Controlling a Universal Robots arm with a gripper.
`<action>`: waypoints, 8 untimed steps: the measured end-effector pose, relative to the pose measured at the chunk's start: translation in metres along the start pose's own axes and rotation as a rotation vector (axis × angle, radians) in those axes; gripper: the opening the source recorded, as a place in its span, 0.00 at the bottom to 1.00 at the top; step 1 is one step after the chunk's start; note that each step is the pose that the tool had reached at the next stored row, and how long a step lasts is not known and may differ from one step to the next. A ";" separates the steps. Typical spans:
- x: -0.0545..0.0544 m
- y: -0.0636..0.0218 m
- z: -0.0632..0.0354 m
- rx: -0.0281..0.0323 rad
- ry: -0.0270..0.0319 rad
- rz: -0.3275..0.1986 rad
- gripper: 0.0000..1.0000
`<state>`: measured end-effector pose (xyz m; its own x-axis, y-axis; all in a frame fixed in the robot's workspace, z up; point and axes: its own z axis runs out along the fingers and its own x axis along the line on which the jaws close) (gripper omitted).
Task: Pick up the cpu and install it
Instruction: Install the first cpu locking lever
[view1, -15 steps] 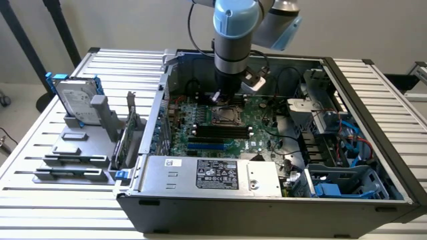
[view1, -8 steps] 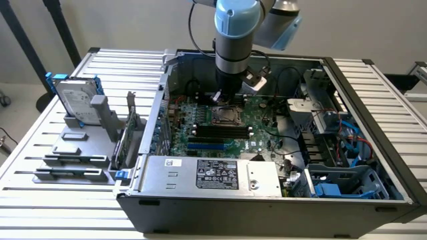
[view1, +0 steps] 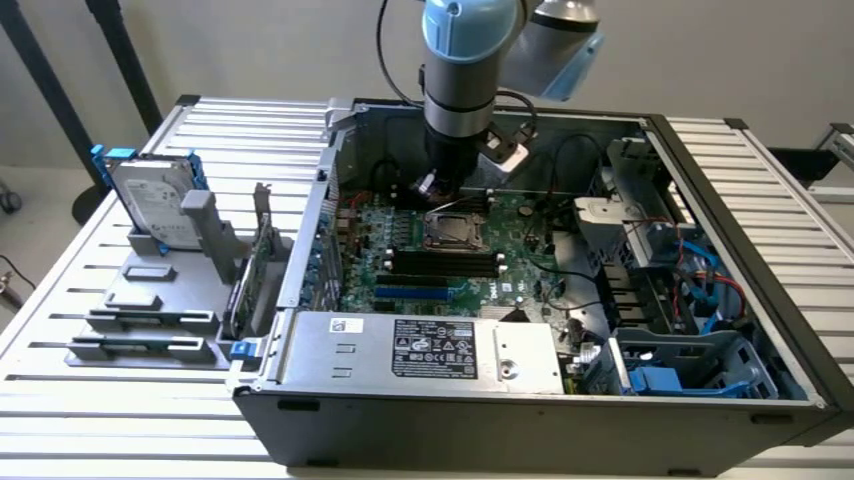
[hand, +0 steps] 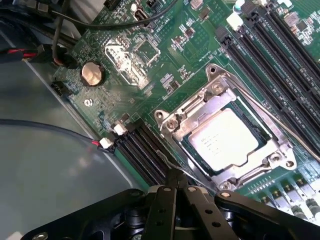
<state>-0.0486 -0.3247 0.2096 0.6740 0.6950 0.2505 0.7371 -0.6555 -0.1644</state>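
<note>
One cpu here, and it's already sitting in its socket on the motherboard, silver top facing up, metal frame all around it. In the wrist view that's right of centre; in the exterior view the socket is mid-frame, just under the arm. The claw is pinched fully shut with nothing in it, tips hanging just beside the socket's near edge by the thin retention lever. So my read: the placing step looks done and we're at the locking-down bit. Judging from the shut tips so near the lever, whatever follows needs a careful nudge on a skinny wire without scraping the board.

Containers: the open pc case on the slatted counter holds the motherboard, a power supply along the lower edge, and drive bays with blue clips lower right. Over at the exterior view's left, a grey rack holds a hard drive standing upright in a blue frame.
</note>
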 end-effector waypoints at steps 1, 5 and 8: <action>-0.001 -0.0020 -0.0015 0.0031 -0.0002 0.001 0.11; -0.006 -0.0108 -0.0082 0.0136 -0.0006 0.004 0.11; -0.010 -0.0168 -0.0113 0.0163 -0.0013 0.005 0.11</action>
<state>-0.0684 -0.3241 0.2205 0.6773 0.6924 0.2486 0.7347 -0.6537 -0.1811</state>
